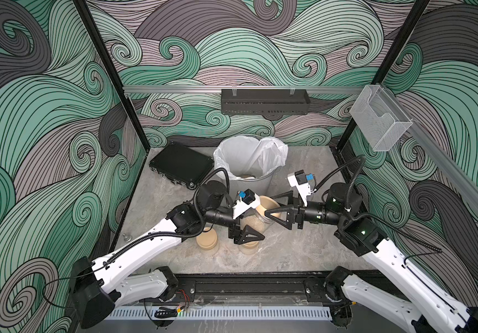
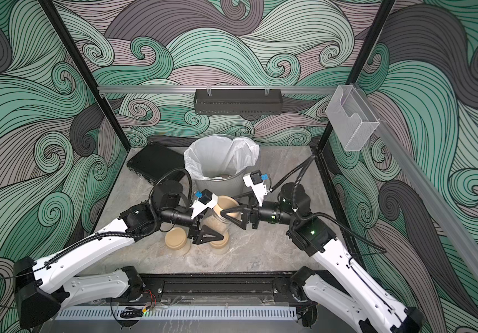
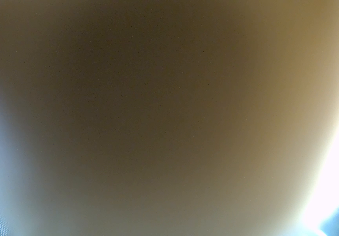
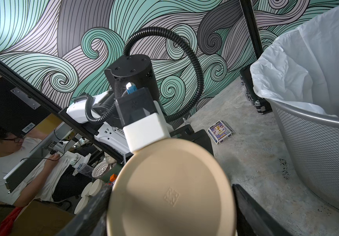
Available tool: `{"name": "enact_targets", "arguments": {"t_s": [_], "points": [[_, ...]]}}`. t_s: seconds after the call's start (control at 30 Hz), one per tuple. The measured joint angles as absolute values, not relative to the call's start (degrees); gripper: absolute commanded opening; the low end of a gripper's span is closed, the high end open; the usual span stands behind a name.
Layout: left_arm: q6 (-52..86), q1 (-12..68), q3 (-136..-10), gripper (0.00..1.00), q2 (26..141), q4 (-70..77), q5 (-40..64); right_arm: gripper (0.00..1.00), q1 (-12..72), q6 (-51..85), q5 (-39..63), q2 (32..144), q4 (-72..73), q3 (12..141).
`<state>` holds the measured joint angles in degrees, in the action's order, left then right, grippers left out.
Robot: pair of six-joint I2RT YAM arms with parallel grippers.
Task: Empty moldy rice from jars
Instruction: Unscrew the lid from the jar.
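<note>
Currently clamping the right gripper on the tan lid, pressing a black finger against either side of the rim, judging by the right wrist view; taking a wide hold, probably for unscrewing.

Gripping the held jar by its clear body with the left gripper. Showing only one finger of that gripper in both top views, and nothing but tan blur in the left wrist view, so inferring the hold from the raised, tilted pose.

Holding that jar off the worktop and tipping its lid toward the right arm, presumably for bracing the body against the twist.

Carrying the moldy rice inside, visible as pale grains through the clear wall, not yet emptied.

Standing the second jar and third jar upright on the worktop just beside the left gripper, both capped, apparently awaiting a turn.

Placing the wastebasket with its white liner just behind both grippers, near enough for pouring after removing the lid.
</note>
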<state>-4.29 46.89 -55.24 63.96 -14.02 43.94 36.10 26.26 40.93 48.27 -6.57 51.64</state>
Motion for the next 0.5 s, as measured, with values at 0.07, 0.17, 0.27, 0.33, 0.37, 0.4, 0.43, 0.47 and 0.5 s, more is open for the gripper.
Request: {"name": "enact_targets", "arguments": {"t_s": [0.07,0.17,0.27,0.33,0.37,0.4,0.43,0.47,0.5], "points": [[-4.1,46.8,-55.2,0.30,64.0,-13.8,43.9,0.61,36.1,26.7,40.8,48.2,-5.6,51.2],[-3.8,46.8,-55.2,0.30,64.0,-13.8,43.3,0.61,36.0,27.3,40.2,47.7,-4.1,50.2],[-3.4,46.8,-55.2,0.30,64.0,-13.7,42.4,0.61,36.0,27.5,38.7,46.8,-2.5,48.9],[-3.1,46.8,-55.2,0.30,64.0,-13.7,42.1,0.61,36.0,27.7,37.7,46.1,-1.3,48.1],[-3.0,46.9,-55.2,0.30,64.0,-13.7,41.9,0.61,36.0,27.8,37.1,45.7,-0.7,47.7],[-2.9,46.9,-55.2,0.30,64.0,-13.6,41.8,0.61,36.0,27.9,36.7,45.5,-0.1,47.4],[-2.8,46.9,-55.2,0.30,64.0,-13.6,41.8,0.61,36.0,28.0,36.2,45.2,0.4,47.2],[-2.6,46.9,-55.2,0.30,64.0,-13.5,41.8,0.61,36.0,28.1,35.8,44.9,0.9,46.9],[-2.4,46.9,-55.2,0.30,64.0,-13.2,41.7,0.61,36.0,28.3,35.5,44.8,1.4,46.7]]}}
